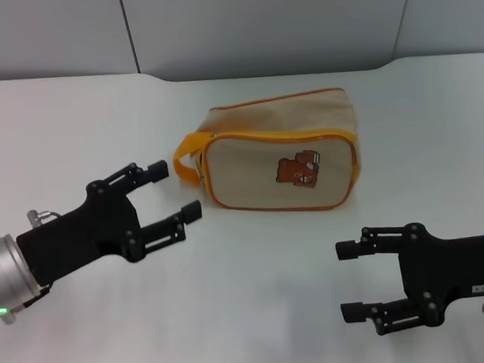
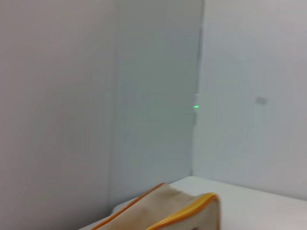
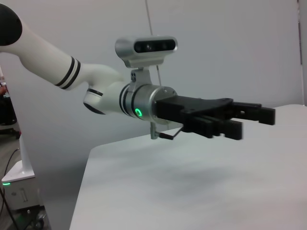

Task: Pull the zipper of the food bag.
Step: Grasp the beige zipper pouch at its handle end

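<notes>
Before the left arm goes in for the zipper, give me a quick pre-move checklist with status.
1. Left gripper open, holding nothing: ok.
2. Right gripper open, in front of the bag and apart from it: ok.
3. Food bag upright on the table, bear patch facing the robot: ok.
4. Zipper tape visible along the bag's upper edge: ok.
5. Pull tab located: cannot tell, too small to make out.
6. Orange handle lies between left gripper and bag, could be grabbed by mistake: not ok.

White table before grey panelled wall, perhaps partitions.
</notes>
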You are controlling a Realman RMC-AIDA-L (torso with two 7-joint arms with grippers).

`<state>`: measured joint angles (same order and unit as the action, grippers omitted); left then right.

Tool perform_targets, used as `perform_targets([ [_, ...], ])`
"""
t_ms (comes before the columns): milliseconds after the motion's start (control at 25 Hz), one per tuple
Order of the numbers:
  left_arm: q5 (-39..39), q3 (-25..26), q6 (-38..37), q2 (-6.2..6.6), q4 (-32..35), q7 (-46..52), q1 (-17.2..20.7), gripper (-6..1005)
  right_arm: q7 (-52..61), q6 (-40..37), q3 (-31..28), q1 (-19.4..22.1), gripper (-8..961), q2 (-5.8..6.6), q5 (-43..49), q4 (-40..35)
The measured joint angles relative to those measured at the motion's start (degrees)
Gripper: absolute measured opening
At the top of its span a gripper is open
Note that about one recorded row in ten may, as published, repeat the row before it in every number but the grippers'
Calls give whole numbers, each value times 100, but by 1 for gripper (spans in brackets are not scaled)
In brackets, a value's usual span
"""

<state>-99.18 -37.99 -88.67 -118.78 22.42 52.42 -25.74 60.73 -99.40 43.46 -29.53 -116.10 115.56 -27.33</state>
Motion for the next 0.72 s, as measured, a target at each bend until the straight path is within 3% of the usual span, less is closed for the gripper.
perform_targets([
  [200,15,103,391,0,-270,-224,-177,792,7,-18,-6,49,798,0,0,-4],
  [520,102,123,2127,-31,-918,-490,-938,787,33,-18,-19,89,796,0,0,1],
  [720,102,78,2590,-38,-1119,-499,-1221,784,35,-18,-77,155,795,0,-12,-2],
])
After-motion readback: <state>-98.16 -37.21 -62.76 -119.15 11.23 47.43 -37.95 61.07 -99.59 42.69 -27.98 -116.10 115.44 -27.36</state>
